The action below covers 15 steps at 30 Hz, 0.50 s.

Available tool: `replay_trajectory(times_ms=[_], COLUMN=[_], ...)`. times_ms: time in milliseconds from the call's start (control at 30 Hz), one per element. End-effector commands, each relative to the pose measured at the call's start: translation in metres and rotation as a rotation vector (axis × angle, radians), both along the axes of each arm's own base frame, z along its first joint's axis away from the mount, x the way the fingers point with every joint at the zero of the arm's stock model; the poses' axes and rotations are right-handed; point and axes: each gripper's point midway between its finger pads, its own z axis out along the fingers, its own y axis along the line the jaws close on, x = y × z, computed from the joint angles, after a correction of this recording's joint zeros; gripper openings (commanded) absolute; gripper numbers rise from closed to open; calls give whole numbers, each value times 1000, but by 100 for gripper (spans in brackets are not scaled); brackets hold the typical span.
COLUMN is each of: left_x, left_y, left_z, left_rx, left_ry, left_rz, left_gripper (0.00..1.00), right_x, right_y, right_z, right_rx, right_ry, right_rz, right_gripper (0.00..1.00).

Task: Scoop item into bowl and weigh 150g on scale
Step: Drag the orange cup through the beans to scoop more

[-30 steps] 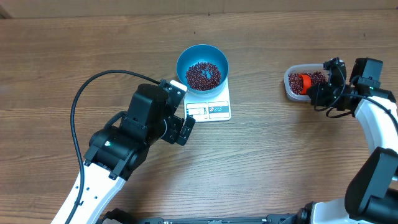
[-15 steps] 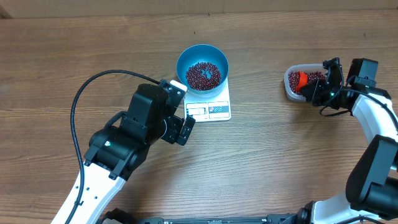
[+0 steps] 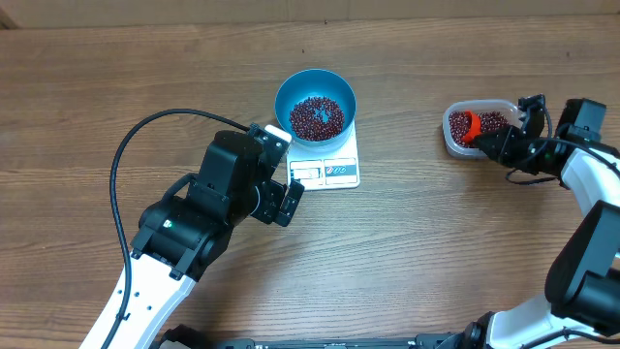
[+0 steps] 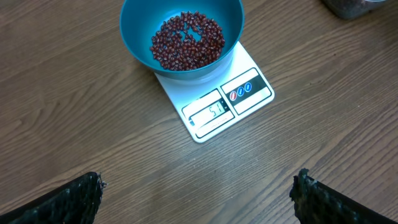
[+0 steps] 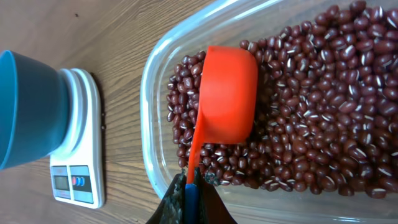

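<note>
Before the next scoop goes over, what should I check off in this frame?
Right gripper shut on the orange plastic scoop by its handle: ok.
Scoop down among the small red-brown beans in the clear rectangular plastic tub: ok.
Scoop filled: cannot tell.
Round blue bowl seated on the flat white kitchen scale: ok.
Left gripper open, empty, clear of the bowl: ok.
Scale display legible: ok.
</note>
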Motion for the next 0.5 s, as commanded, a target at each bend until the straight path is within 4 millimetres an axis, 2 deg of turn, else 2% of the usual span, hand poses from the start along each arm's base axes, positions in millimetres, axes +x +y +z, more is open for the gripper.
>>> replay_trajectory(times_ms=[0, 467], left_x=[1, 1], left_y=[-1, -1], left_z=[9, 9], left_rx=[-12, -12], left_ry=[-23, -23], left_rz=[-15, -15], left_gripper=[100, 100], right_x=[-1, 0], right_y=[9, 4], right_z=[5, 9], right_rx=[139, 215], right_ry=[-28, 3], right_rz=[29, -41], right_gripper=[4, 4])
